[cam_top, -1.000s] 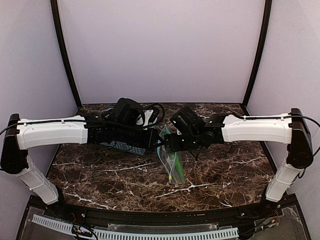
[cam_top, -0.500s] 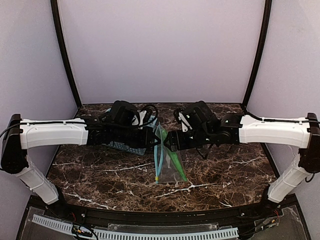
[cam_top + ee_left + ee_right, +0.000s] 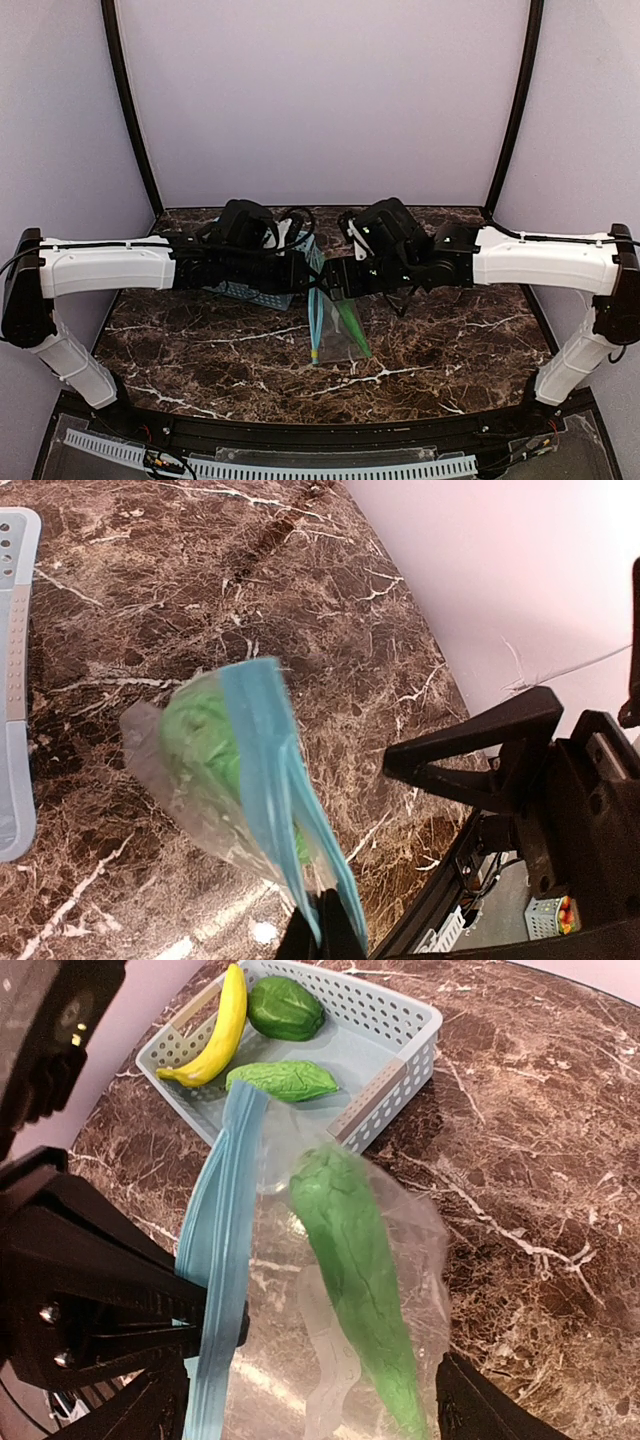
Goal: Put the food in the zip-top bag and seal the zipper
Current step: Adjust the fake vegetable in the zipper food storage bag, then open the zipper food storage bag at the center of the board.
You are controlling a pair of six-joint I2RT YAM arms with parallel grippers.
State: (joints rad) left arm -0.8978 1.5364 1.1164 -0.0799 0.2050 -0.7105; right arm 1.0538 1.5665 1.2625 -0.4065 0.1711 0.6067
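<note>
Left gripper (image 3: pixel 320 925): clenched on one end of the zipper (image 3: pixel 265 750); the bag hangs from its fingertips, off the marble table (image 3: pixel 200 570).
Right gripper (image 3: pixel 315 1410): jaws spread wide, grasping nothing; the bag hangs just ahead, between the two fingers, and neither seems to touch it.
Zip-top bag (image 3: pixel 410 1220): held up between the two grippers, crumpled, with its blue strip on the left gripper's side.
Food inside: one green cucumber-like piece (image 3: pixel 355 1270), just ahead of the right gripper.
Food outside: banana (image 3: pixel 222 1025), bell pepper (image 3: pixel 285 1005) and second cucumber-like piece (image 3: pixel 285 1080) lie in the light-blue basket (image 3: pixel 420 1020), beyond the bag from the right gripper.
Step in hand: closing the zipper, with one item in the bag; unsealed.
Bag mouth: cannot tell whether it gapes.
Next move: probably the right gripper closes on the bag's zipper strip to seal it.
</note>
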